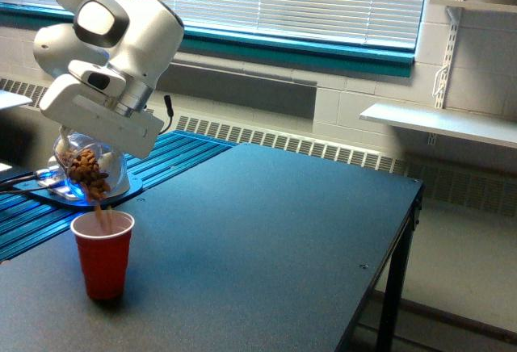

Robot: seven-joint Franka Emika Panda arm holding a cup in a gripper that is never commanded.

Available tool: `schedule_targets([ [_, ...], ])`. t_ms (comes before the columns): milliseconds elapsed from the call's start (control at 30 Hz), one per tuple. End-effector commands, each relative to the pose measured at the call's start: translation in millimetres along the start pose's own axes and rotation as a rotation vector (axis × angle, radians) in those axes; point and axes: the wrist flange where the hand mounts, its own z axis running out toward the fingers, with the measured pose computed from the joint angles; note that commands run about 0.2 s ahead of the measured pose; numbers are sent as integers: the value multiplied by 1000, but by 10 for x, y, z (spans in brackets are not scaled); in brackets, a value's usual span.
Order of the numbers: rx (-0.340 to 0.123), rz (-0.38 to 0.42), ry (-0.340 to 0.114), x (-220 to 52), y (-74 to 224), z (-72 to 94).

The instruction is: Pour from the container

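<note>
Lab: robot arm [113, 41], cinder-block wall [355, 98].

A white robot arm [113, 37] holds a clear jar [90, 170] of brown nuts [87, 173] above a red cup [102, 253] on the dark blue-grey table [266, 239]. Behind the cup lies a teal striped mat [174, 150].

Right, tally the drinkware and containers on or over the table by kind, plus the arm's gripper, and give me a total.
Clear jars with brown nut-like pieces: 1, the container, held tilted above the cup.
Red plastic cups: 1, the red cup, standing upright on the dark table.
Grippers: 1, the gripper, holding the container.
Total: 3
</note>
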Motion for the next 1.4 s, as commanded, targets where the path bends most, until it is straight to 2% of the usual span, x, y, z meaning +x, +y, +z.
schedule_targets([
  [33, -21, 14, 6, 34, -24, -31],
  [500, -45, -2, 5, 63, -64, -67],
  [800, -87, -12, 6, 85, -76, -102],
  [1400, -133, -32, 2, 187, -64, -118],
])
